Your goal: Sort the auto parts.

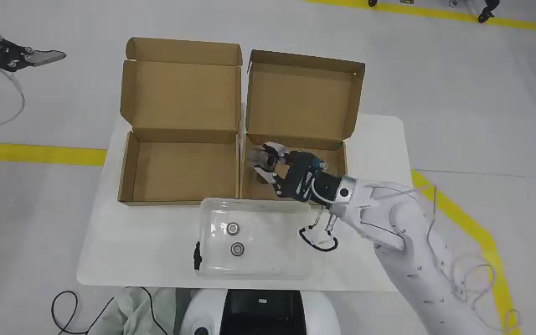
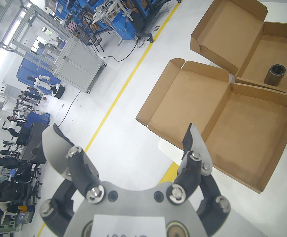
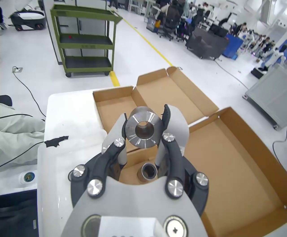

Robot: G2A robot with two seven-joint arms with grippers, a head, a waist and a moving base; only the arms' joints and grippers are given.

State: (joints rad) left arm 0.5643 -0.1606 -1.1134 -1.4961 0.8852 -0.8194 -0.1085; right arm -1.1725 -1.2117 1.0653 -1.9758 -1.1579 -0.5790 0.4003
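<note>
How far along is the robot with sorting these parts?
Done: one metal cylinder stands in the right box. In hand: the right gripper holds a second cylinder above that box, not yet released. Left: two small rings lie in the clear tray, probably meant for the left box.

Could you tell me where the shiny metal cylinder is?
Right wrist view: the cylinder sits in the right gripper over the right cardboard box, above another sleeve.

A glossy white floor [image 1: 251,25] carries yellow lines [image 1: 50,154]. A green shelf cart [image 3: 84,38] stands beside one. Blue workbenches [image 2: 121,20], a grey cabinet [image 2: 76,62] and office chairs [image 3: 170,24] stand farther off.
</note>
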